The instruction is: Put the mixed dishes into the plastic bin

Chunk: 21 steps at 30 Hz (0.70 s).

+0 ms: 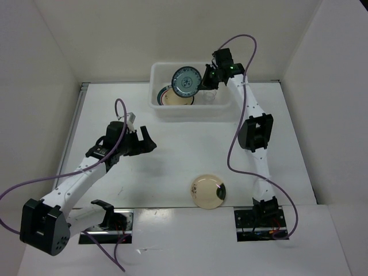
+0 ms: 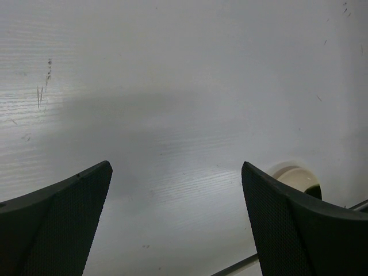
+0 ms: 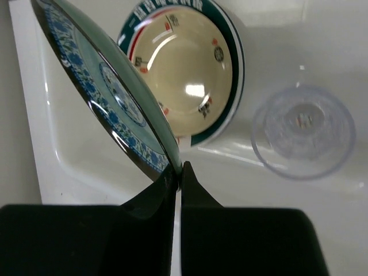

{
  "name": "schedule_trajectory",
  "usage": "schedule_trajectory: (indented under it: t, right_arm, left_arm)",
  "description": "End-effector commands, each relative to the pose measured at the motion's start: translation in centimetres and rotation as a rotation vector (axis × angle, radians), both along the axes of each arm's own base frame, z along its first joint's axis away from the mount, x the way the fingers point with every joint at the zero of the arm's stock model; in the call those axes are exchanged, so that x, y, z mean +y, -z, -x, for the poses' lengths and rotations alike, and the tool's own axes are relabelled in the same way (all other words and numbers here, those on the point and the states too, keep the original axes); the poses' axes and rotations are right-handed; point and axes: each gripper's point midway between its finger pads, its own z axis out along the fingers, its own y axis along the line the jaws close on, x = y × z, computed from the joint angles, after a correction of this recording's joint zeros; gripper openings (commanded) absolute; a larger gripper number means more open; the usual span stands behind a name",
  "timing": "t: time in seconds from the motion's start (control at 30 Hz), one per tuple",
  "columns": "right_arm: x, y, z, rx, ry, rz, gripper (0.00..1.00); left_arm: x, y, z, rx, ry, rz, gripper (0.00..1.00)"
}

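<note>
From above, the right end effector [image 1: 202, 82] holds the small teal patterned round plate [image 1: 186, 80] tilted over the translucent white rectangular plastic bin [image 1: 167, 112]. The right wrist view adds what the overhead cannot show. Both fingers are clenched on the plate's rim. Below, inside the bin, a round plate with a dark-green and red rim [image 3: 190, 69] lies just beside a small clear glass cup [image 3: 303, 132]. The left end effector [image 2: 175, 167] hangs spread wide, grasping nothing, over the white counter [image 2: 172, 86]. A cream round plate [image 1: 207, 191] lies near the counter's front edge.
</note>
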Motion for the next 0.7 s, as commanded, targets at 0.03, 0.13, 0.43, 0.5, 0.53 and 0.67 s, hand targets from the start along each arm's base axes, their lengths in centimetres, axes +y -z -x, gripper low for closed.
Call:
schedule_trajectory:
  t: [0.03, 0.13, 0.43, 0.5, 0.53, 0.67]
  right_arm:
    - [2.3, -3.0, -1.3, -0.11, -0.035, -0.014, 0.0]
    - [3.7, -0.7, -1.7, -0.084, -0.045, -0.018, 0.0]
    - [6.4, 5.8, -0.9, 0.012, -0.076, 0.034, 0.0]
    - [6.1, 6.3, -1.2, 0.011, -0.061, 0.05, 0.0]
    - [5.8, 6.4, -1.5, 0.004, -0.042, 0.068, 0.0]
    - [5.3, 7.0, -2.5, -0.02, -0.009, 0.095, 0.0]
  left_arm:
    - [0.1, -1.7, -0.9, -0.062, -0.006, 0.013, 1.0]
    - [0.0, -1.7, -0.9, -0.059, -0.012, 0.02, 1.0]
    - [0.4, -1.5, -0.9, -0.053, -0.026, 0.006, 1.0]
    - [0.5, -1.5, -1.0, -0.055, -0.034, 0.001, 1.0]
    - [0.5, -1.5, -1.0, -0.055, -0.034, 0.001, 1.0]
    - [0.5, -1.5, -1.0, -0.055, -0.034, 0.001, 1.0]
